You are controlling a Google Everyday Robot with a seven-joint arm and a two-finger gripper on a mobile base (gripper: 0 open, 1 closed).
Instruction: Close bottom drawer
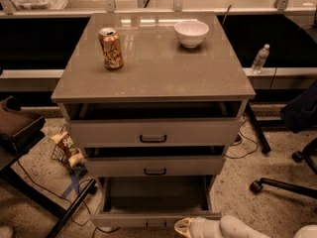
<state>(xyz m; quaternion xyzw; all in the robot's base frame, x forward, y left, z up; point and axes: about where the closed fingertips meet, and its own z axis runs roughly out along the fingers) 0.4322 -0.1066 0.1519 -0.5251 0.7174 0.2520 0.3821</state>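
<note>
Bottom drawer (156, 205): standing pulled out at lower centre of frame, long axis running left to right, front facing the bottom edge. Gripper (187, 227): showing at the bottom edge, sitting just right of the handle (156, 225); shut.

Pale bottom drawer (124, 219) (deep tray) stands pulled out, hand (184, 226) near its front.
</note>
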